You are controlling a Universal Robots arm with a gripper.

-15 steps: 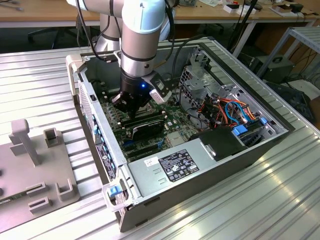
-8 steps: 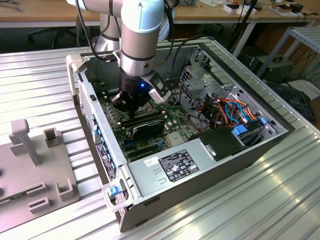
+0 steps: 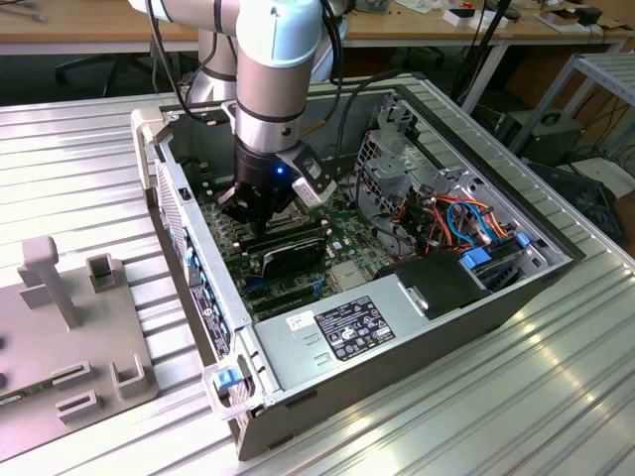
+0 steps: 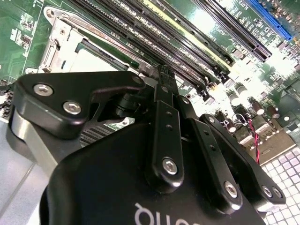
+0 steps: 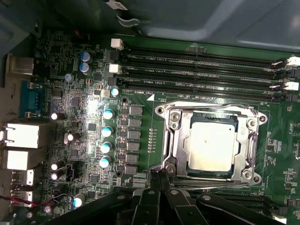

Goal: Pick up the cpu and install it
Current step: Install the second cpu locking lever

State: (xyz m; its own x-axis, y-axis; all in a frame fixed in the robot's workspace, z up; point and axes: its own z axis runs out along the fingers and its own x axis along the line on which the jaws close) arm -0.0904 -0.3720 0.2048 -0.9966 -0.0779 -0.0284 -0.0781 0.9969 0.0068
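One cpu [image 5: 211, 148] already sits flat in its socket [image 5: 211, 143]. Gripper [image 5: 158, 176] hovers just beside it, fingers pinched together, empty. Light, rigid, probably fragile underneath; best held by opposite edges.

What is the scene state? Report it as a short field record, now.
cpu: sits in the socket frame on the motherboard, silver top showing in the first wrist view
tool: fingers closed together, tips beside the socket's edge, holding nothing
arm: reaches down into the open computer case in the exterior view
memory slots: long black rows beside the socket
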